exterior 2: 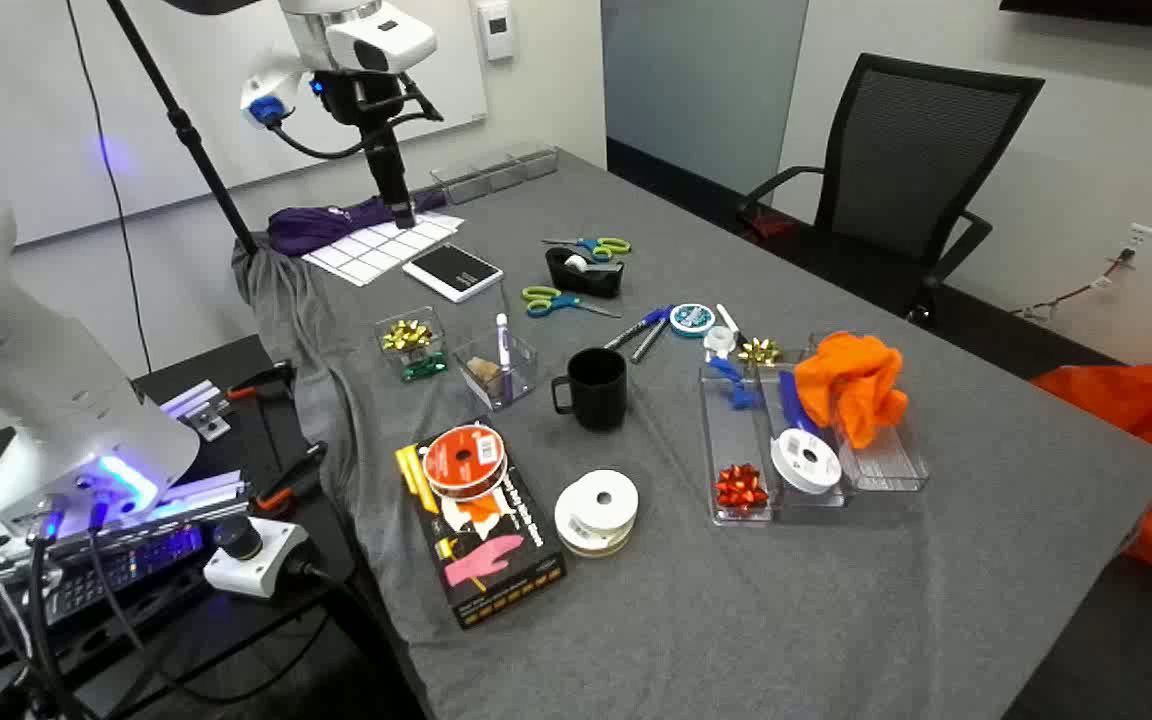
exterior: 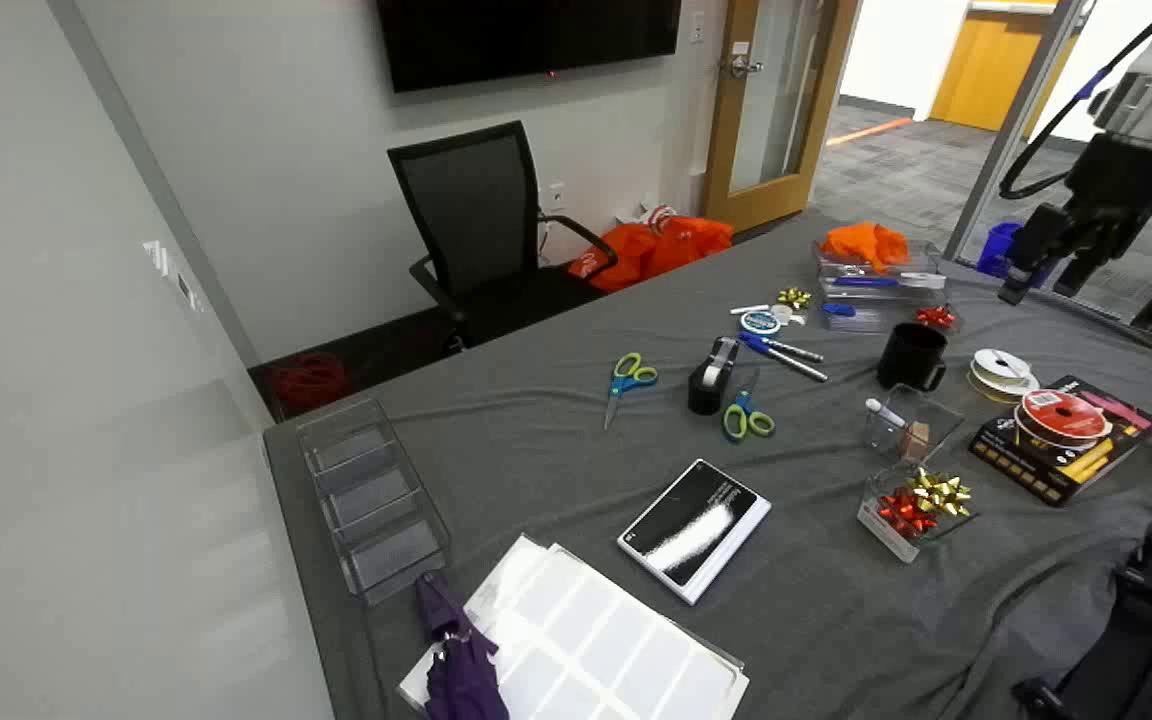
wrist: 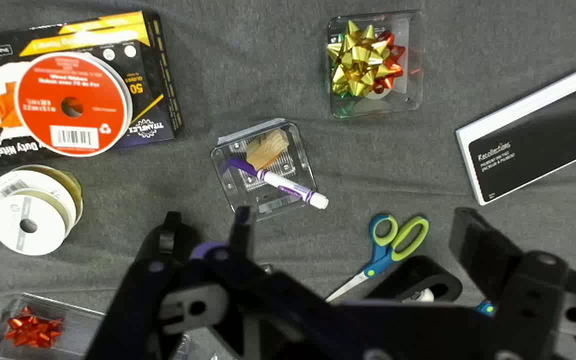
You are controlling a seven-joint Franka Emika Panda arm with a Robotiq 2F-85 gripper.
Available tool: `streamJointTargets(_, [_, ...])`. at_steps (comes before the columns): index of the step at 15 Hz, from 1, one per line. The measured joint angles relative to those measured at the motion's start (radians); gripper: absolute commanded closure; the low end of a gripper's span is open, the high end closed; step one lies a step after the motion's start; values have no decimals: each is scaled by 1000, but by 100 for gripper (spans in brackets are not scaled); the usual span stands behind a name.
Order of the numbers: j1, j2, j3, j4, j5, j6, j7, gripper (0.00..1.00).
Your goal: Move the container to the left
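Two small see-through tubs stand on the grey cloth; I cannot tell which one is the container. One tub holds a purple-and-white marker and a wooden block. It also shows in both exterior views. The other tub holds gold, red and green bows and also shows in both exterior views. My gripper is open and empty, raised above the table. In the wrist view its left fingertip overlaps the marker tub's lower edge. It also shows in both exterior views.
A black mug, a glove box with a red ribbon spool, and white spools stand near the marker tub. A black-topped white box, scissors and a tape dispenser lie nearby. Larger clear trays hold ribbon things.
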Motion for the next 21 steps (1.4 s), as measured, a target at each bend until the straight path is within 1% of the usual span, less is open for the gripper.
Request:
streamJointTargets(8, [0, 0, 2, 0, -2, 2, -6, 0])
streamJointTargets(10, [0, 9, 2, -2, -11, 32, -49, 0])
streamJointTargets(13, [0, 57, 2, -2, -42, 110, -124, 0])
streamJointTargets(16, [4, 129, -2, -1, -44, 171, -245, 0])
streamJointTargets(21, [19, 232, -18, 1, 20, 223, -567, 0])
